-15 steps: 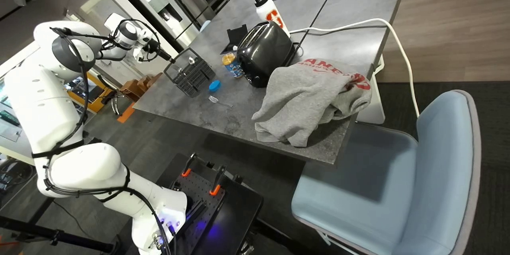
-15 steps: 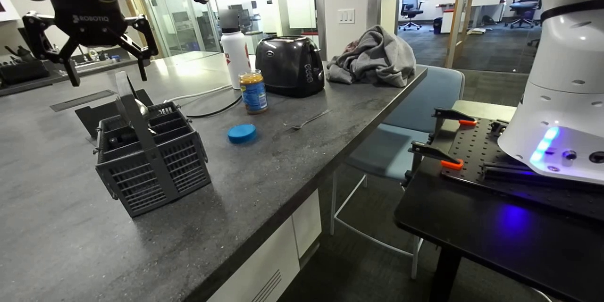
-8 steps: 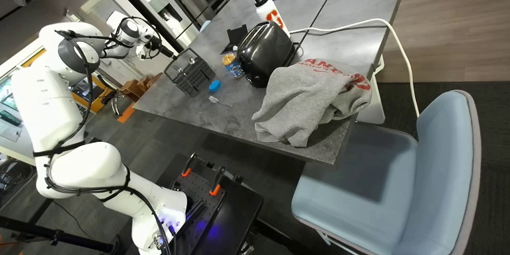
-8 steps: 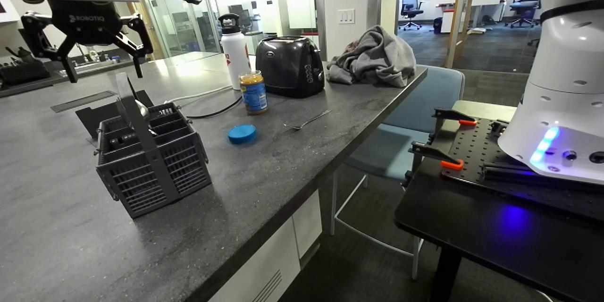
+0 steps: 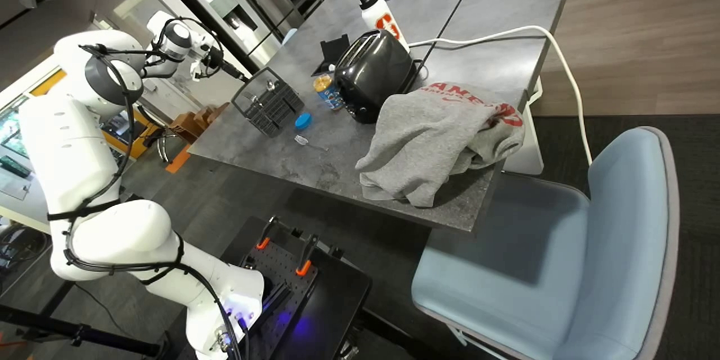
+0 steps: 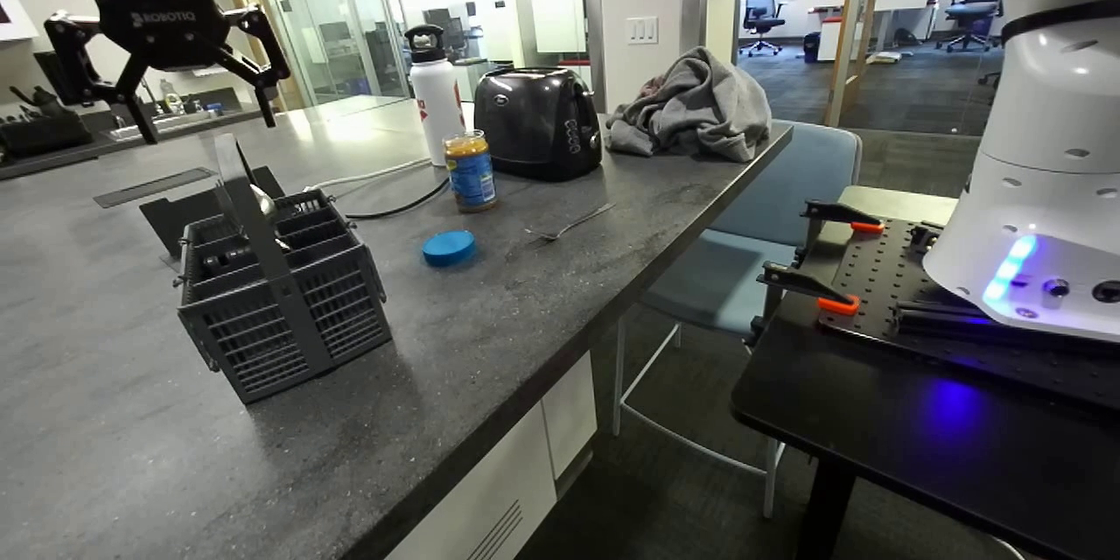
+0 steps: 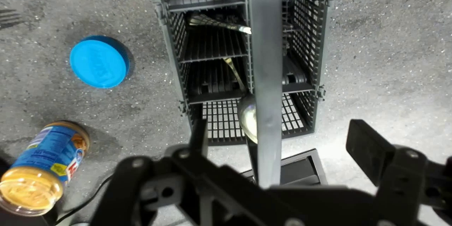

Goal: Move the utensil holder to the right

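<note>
Countertop lay under the utensil holder, which I took as landmark; the holder stood upright on it, still to be moved. Toaster stood well apart from the holder, beyond the jar. Gripper hung above the holder, jaws spread wide, nothing clamped. In the wrist view the handle ran between the jaws, though I could not tell whether the tips reached below its top; closing too high, I judged, would have pinched only the upper edge and let it slip. Jar stood near the holder, on the side I took for rightward, where a low sweep could have toppled it. Blue lid, just beside the holder, might have caught its base and tipped it if I lifted too little. Spoon, inside the holder, showed its bowl close by the handle; pinched there, it could have spoiled my grip.
</note>
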Controlling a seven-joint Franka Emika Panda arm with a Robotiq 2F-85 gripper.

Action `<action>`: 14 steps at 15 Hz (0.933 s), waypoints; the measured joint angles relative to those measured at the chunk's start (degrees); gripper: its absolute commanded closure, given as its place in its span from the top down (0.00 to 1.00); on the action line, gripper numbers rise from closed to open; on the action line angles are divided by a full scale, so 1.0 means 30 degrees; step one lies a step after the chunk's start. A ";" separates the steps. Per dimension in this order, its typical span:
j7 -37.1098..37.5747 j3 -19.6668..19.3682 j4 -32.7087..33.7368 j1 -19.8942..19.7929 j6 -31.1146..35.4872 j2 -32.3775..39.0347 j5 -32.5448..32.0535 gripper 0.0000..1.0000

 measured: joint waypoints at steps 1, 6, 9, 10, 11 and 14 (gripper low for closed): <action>-0.0185 0.0046 0.0126 -0.0006 -0.0157 0.0094 0.0000 1.00; -0.0608 0.0189 0.0585 -0.0015 -0.0656 0.0578 0.0001 0.68; -0.0619 0.0190 0.0745 -0.0013 -0.0745 0.0806 0.0000 0.42; -0.0620 0.0193 0.0798 -0.0010 -0.0767 0.0863 0.0000 0.36; -0.0623 0.0196 0.0846 -0.0010 -0.0785 0.0913 -0.0001 0.27; -0.0628 0.0213 0.0965 -0.0002 -0.0837 0.1006 -0.0002 0.05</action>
